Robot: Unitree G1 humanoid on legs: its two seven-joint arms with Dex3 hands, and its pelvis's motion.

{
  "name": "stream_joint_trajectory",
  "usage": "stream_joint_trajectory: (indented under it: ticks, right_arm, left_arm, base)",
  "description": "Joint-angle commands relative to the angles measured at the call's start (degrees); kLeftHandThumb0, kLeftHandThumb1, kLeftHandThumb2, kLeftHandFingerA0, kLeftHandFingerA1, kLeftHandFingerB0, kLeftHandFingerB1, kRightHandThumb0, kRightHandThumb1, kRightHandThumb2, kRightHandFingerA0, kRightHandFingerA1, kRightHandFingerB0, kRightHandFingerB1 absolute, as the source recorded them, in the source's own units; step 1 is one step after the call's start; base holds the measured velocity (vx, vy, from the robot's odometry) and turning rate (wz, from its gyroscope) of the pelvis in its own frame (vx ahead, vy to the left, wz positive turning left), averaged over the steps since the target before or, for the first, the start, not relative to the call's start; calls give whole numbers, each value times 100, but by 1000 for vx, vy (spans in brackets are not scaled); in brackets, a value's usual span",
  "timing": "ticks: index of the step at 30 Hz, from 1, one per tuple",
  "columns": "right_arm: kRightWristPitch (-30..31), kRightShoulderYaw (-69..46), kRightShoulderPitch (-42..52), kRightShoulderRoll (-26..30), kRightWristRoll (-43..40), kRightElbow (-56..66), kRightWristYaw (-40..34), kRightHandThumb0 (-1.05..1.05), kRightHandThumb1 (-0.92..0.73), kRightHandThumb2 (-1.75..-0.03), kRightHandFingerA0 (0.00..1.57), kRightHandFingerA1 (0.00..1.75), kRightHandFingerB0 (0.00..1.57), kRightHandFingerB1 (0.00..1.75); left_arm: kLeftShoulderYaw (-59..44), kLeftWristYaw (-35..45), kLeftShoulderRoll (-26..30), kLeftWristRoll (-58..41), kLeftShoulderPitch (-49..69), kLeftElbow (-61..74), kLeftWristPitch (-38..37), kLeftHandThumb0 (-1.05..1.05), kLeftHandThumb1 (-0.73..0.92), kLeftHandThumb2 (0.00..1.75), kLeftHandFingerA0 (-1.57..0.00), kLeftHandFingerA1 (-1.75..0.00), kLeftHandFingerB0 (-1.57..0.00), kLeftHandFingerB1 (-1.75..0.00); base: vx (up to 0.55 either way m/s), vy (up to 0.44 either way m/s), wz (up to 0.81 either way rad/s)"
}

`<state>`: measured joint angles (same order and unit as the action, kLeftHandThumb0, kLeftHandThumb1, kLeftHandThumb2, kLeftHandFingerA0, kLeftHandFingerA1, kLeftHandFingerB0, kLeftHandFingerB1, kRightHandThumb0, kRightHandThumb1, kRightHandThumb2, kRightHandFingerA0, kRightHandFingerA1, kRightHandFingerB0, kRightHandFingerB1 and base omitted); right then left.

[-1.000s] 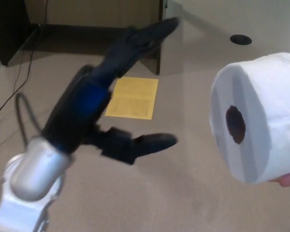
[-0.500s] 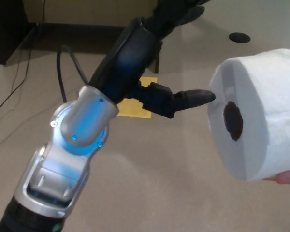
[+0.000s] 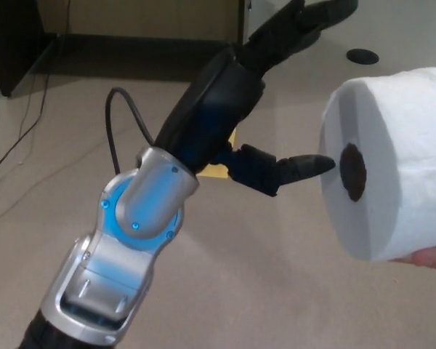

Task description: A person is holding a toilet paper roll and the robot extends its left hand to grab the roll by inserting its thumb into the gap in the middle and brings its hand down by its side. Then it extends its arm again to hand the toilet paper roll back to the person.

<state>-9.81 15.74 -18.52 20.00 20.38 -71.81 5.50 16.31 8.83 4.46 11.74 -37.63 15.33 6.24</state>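
A white toilet paper roll [image 3: 392,163] fills the right side of the head view, its dark core hole [image 3: 352,171] facing left. A person's fingertips [image 3: 429,257] hold it from below at the right edge. My left hand [image 3: 265,94] reaches in from the lower left, open, with the two fingers [image 3: 316,18] spread upward above the roll. Its thumb [image 3: 294,169] points straight at the core hole, and the thumb tip overlaps the roll's face, just left of the hole. Nothing is held in the hand.
Beige carpet covers the floor. A yellow sheet [image 3: 221,161] lies on it, mostly hidden behind my arm. Dark furniture [image 3: 14,43] stands at the upper left with cables [image 3: 29,123] trailing down. A round black floor fitting [image 3: 362,55] sits at the upper right.
My left arm has stretched to the right. The thumb has come from well left of the roll to just short of the core hole. The roll has barely moved.
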Motion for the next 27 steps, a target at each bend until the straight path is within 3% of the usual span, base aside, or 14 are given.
stream_joint_trajectory:
  ticks: [1, 2, 3, 4, 5, 6, 7, 11, 17, 18, 20, 24, 25, 27]
  right_arm:
    - [80, -17, -80, 55, 26, -25, 100, -45, -57, -87, 58, 67, 28, 48]
    - [71, 14, -96, 60, 64, -12, 67, -40, -70, -61, 64, 62, 35, 35]
    - [73, 24, -116, 66, 75, -12, 67, -46, -57, -86, 61, 68, 30, 48]
    - [75, 30, -124, 69, 79, -13, 67, -46, -57, -86, 61, 68, 30, 48]
    - [81, 15, -129, 73, 59, -16, 85, -38, -70, -60, 63, 58, 36, 35]
    - [91, -8, -135, 81, 31, -19, 112, -38, -70, -60, 63, 58, 36, 35]
    - [95, -9, -125, 72, 28, -18, 109, -45, -56, -86, 58, 66, 29, 48]
    - [89, -63, -156, 55, -22, -41, 145, -37, -71, -60, 63, 60, 35, 35]
    - [100, -16, -242, 6, 47, -11, 78, -37, -71, -60, 65, 61, 35, 35]
    - [92, -6, -243, 7, 57, -14, 66, -44, -56, -86, 60, 68, 29, 48]
    - [93, 0, -256, 15, 61, -30, 67, -38, -70, -60, 65, 61, 35, 35]
    - [54, -72, -248, 26, -18, -17, 127, -43, -55, -84, 59, 67, 27, 47]
    - [47, -74, -224, 26, -20, -5, 136, -38, -71, -60, 63, 59, 34, 34]
    - [59, -67, -270, 17, -5, -17, 149, -45, -55, -85, 57, 66, 28, 47]
  left_arm:
    - [-68, 59, 98, 159, 56, 26, 58, -57, 38, 65, -22, -41, -12, -33]
    - [-84, 92, 121, 135, 62, 20, 17, -56, 38, 64, -21, -41, -11, -33]
    - [-111, 137, 138, 103, 69, 56, 97, -55, 38, 64, -20, -40, -11, -33]
    - [-125, 161, 142, 93, 73, 72, 131, -55, 38, 64, -20, -40, -11, -33]
    - [-162, 167, 132, 52, 62, 60, 119, -56, 37, 64, -19, -40, -12, -33]
    - [-218, 176, 117, -9, 45, 40, 100, -56, 37, 64, -19, -40, -12, -33]
    - [-235, 207, 117, -33, 42, 51, 122, -56, 37, 64, -18, -40, -12, -33]
    - [-297, 284, 97, -46, -53, 21, 196, -55, 37, 63, -18, -39, -12, -33]
    - [-217, 298, 88, 115, -209, -65, 0, -50, 37, 61, -19, -40, -10, -32]
    - [-192, 294, 80, 152, -222, -49, 27, -51, 37, 62, -20, -40, -10, -32]
    - [-120, 257, 66, 264, -257, -35, 39, -51, 37, 61, -20, -39, -10, -31]
    - [-49, 209, -25, 242, -320, -174, -96, -48, 37, 60, -20, -39, -10, -31]
    - [-26, 173, -73, 225, -307, -254, -175, -48, 36, 60, -20, -40, -10, -31]
    - [-15, 182, -130, 182, -322, -359, -195, -50, 36, 62, -23, -40, -9, -32]
  base:
    - [0, 0, 0]
    - [0, 0, 0]
    - [0, 0, 0]
    - [0, 0, 0]
    - [0, 0, 0]
    - [0, 0, 0]
    - [0, 0, 0]
    - [0, 0, 0]
    - [0, 0, 0]
    - [0, 0, 0]
    - [0, 0, 0]
    - [0, 0, 0]
    - [0, 0, 0]
    - [0, 0, 0]
